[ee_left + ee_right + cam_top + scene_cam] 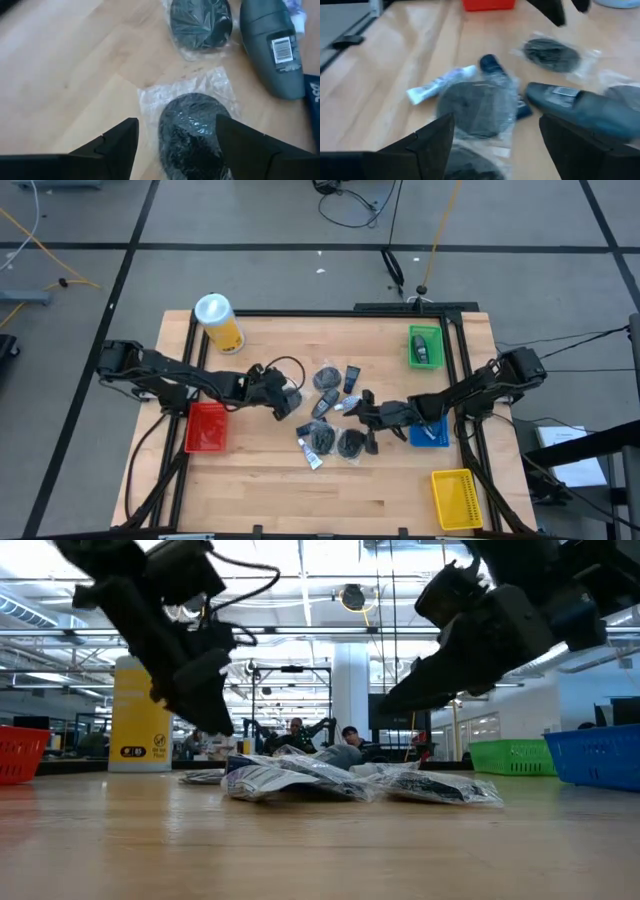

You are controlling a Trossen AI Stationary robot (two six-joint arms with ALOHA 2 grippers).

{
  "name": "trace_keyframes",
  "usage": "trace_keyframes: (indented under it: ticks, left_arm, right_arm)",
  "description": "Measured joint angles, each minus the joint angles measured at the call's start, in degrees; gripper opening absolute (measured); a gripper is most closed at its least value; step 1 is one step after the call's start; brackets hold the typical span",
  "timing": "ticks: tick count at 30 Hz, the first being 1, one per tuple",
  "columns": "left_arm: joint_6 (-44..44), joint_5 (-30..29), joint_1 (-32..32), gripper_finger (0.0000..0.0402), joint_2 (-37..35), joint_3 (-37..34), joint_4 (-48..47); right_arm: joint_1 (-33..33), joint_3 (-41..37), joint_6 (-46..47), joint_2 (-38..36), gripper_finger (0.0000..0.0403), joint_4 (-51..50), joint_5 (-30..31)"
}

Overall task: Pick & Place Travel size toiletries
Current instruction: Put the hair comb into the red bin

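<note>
The toiletries lie in a loose pile at mid-table point(330, 410): round dark grey packets in clear wrap, dark bottles and a white-blue tube. My left gripper point(287, 399) hovers open at the pile's left. In its wrist view point(176, 120) the fingers stand on either side of a round packet point(192, 132) that lies flat on the wood. Past it are a second packet point(200, 20) and a dark bottle point(274, 45). My right gripper point(362, 420) hangs open over the pile's right side. Its wrist view point(497, 117) shows a round packet point(475, 107), a tube point(440, 85) and a bottle point(585, 110). In the low view both grippers are above the table.
A yellow canister with a white lid point(220, 323) stands at the far left. A red bin point(207, 427) sits left of the pile, and a blue bin point(432, 435) right of it under my right arm. A green bin point(425, 346) holding a dark item is far right, a yellow bin point(455, 498) near right.
</note>
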Motion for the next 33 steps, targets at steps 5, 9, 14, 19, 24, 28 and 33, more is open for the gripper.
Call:
trace_keyframes:
  ticks: [5, 9, 14, 19, 24, 28, 33]
  left_arm:
    - [-1.2, 0.6, 2.3, 0.0246, 0.1, -6.4, 13.7]
    - [1.2, 0.7, 3.3, 0.0246, 2.1, -10.2, 23.7]
    - [3.1, 1.3, 4.0, 0.0246, 6.9, -10.6, 28.9]
    - [2.2, 4.1, 4.9, 0.0229, 11.8, -10.3, 31.7]
    - [2.1, 4.2, 5.1, 0.0145, 12.8, -10.3, 31.4]
    - [4.5, 4.1, 5.1, 0.0046, 11.8, -10.3, 30.7]
    - [6.1, 4.3, 5.1, 0.0012, 8.0, -10.6, 29.2]
  right_arm:
    - [1.8, 0.0, -2.3, 0.2, 0.0271, 0.3, 1.9]
    - [1.8, 0.0, -2.7, 0.2, 0.0263, 0.2, 2.9]
    - [1.7, 0.0, -3.4, 0.2, 0.0258, 0.2, 2.9]
    - [1.7, 0.0, -3.6, 0.2, 0.0258, 0.6, 2.9]
    - [1.7, 0.0, -3.6, 0.2, 0.0258, 0.9, 3.0]
    - [1.7, 0.0, -3.6, 0.2, 0.0256, 0.9, 3.0]
    - [1.7, 0.0, -3.6, 0.2, 0.0256, 0.8, 3.0]
